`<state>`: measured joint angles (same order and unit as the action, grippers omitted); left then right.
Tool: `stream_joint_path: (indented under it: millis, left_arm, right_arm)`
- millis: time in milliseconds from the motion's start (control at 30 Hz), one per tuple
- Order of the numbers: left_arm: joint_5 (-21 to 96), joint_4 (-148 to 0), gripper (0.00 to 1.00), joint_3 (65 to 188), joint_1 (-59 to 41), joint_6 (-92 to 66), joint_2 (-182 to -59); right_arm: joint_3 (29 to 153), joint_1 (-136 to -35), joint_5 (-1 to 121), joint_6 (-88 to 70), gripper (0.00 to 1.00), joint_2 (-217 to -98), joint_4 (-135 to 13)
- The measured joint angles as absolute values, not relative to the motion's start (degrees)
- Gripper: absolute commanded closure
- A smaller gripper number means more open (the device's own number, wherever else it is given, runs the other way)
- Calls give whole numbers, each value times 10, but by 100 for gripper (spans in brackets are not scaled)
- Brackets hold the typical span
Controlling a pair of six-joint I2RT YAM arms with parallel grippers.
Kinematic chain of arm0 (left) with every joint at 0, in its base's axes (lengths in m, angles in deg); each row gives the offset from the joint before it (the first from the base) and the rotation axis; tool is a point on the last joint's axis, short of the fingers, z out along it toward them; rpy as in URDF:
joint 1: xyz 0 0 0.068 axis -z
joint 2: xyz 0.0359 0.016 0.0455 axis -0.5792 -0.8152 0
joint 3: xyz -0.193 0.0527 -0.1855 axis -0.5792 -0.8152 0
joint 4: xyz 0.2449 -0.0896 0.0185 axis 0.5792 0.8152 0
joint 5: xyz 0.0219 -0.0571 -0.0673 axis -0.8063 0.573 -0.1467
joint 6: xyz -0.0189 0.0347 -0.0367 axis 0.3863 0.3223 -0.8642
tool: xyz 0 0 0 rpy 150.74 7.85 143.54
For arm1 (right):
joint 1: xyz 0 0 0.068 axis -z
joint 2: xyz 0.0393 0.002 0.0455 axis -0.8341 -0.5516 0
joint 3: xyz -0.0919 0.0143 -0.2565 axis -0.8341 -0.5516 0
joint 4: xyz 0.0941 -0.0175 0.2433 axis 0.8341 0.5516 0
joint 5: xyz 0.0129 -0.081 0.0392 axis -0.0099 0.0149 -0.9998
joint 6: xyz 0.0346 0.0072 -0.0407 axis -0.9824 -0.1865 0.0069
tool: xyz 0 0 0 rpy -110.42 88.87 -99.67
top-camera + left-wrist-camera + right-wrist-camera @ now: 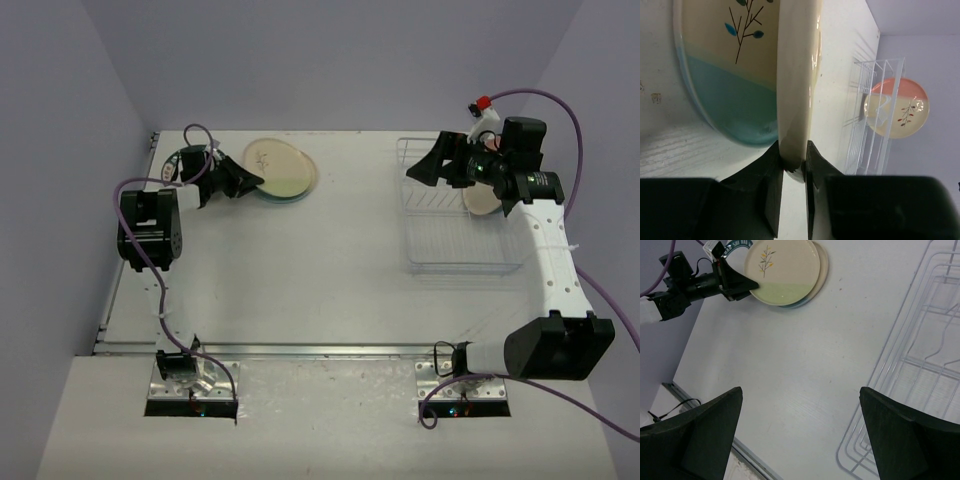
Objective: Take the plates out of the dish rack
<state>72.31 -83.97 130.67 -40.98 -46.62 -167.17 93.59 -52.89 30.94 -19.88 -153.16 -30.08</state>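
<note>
A cream plate (280,165) lies over a light blue plate (283,196) at the back left of the table. My left gripper (255,182) is shut on the cream plate's near rim (795,100), seen edge-on in the left wrist view. The light blue plate (730,95) sits just under it. I cannot tell whether the two touch. The dish rack (455,262) stands at the right with a pinkish plate (897,107) upright in it. My arm partly hides this plate in the top view (480,203). My right gripper (420,170) is open and empty over the rack's left edge (900,365).
The right wrist view shows the stacked plates (782,270) and my left gripper (752,286) across a bare white table. The table's near metal edge (300,350) runs in front of the arm bases. Purple walls close in the left, back and right sides.
</note>
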Motion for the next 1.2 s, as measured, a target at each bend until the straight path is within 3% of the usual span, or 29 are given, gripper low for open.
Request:
stream_joint_path:
  millis: [133,333,633,800,1033,1200]
  left_arm:
    - [714,-828,60,1316,-409,-444,-1676]
    - [700,-806,56,1318,-409,-415,-1678]
    - [678,-747,36,1347,-392,-361,-1690]
    - [670,-695,30,1378,-376,-328,-1698]
    - [650,-639,7,1414,-361,-281,-1699]
    - [585,-599,0,1418,-339,-239,-1688]
  right_arm:
    - [936,-529,311,-197,1,-1532,-300]
    - [936,-529,312,-197,1,-1532,-299]
    - [936,-529,313,-197,1,-1532,-299]
    - [936,-529,313,-197,1,-1532,-299]
    - [936,-529,314,-196,1,-1532,-298]
    - [935,-529,336,-189,1,-1532,-298]
